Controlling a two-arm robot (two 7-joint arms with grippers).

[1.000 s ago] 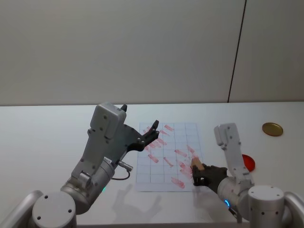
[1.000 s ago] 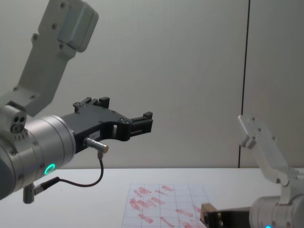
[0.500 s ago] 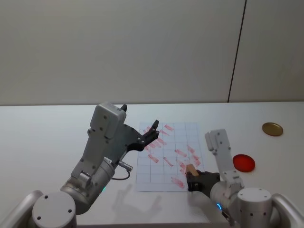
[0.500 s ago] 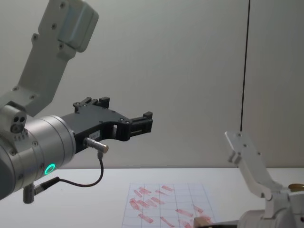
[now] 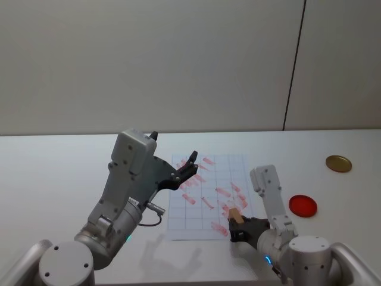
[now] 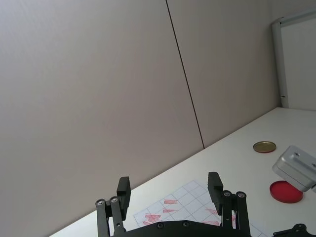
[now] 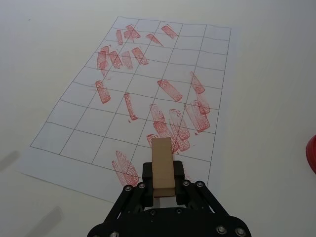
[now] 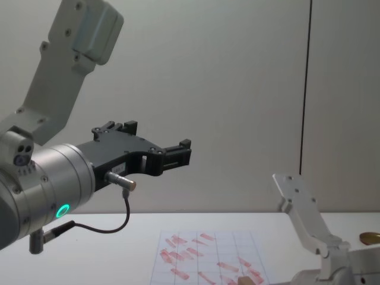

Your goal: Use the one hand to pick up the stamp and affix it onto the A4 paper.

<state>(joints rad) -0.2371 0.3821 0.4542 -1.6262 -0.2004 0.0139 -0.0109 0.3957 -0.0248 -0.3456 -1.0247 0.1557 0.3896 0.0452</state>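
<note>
Table point(image 5: 59, 179) | stamp point(image 7: 161, 158) clamped in right gripper point(image 7: 162, 177) | seemingly over A4 paper point(image 7: 148, 64) edge

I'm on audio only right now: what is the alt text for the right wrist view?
The right pincer grips the tan wooden stamp upright above the A4 paper, a gridded sheet scattered with red stamp marks. Whether the stamp touches the sheet cannot be told.
</note>
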